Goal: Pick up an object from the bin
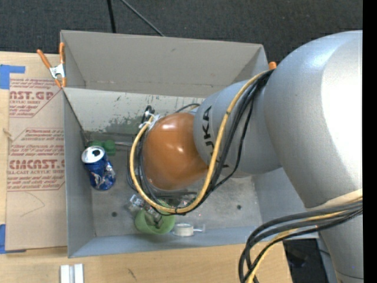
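Camera view is showing the claw (pixel 145 207) hovering just beside a green rounded thing (pixel 154 225) lying at its 6 o'clock, long axis running 9-to-3; whether the claw is spread or pressed together I cannot tell.

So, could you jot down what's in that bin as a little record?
bin: grey metal
arm: in from the right, orange cover over mid-bin
pincer: below the cover, just above the green lump
green lump: by the front wall
white bit: right of the lump
can: blue, at the left
green bit: behind the can
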`<state>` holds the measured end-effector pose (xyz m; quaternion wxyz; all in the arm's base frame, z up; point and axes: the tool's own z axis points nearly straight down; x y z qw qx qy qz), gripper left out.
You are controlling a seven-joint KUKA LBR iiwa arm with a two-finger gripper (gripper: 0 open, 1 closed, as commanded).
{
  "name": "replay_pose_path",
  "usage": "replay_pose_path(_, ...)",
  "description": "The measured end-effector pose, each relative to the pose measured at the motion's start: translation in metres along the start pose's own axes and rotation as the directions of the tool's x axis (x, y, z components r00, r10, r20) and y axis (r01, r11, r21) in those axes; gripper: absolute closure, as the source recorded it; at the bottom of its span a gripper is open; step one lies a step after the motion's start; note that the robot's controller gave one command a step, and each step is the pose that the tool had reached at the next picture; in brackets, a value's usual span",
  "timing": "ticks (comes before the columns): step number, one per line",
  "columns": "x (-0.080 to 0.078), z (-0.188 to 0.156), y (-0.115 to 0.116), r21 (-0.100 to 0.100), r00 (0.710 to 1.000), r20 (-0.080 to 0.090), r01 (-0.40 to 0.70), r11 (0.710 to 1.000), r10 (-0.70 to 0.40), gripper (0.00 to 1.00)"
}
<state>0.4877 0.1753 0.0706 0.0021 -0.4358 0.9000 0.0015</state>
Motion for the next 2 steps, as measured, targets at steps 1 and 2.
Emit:
replay_pose_path(1,-0.002,-0.054,0.000,0.003,1.000,0.000,0.000,1.000,0.000,1.00)
replay_pose_path(2,-0.004,-0.123,0.000,0.005,1.000,0.003,-0.001,1.000,0.001,1.00)
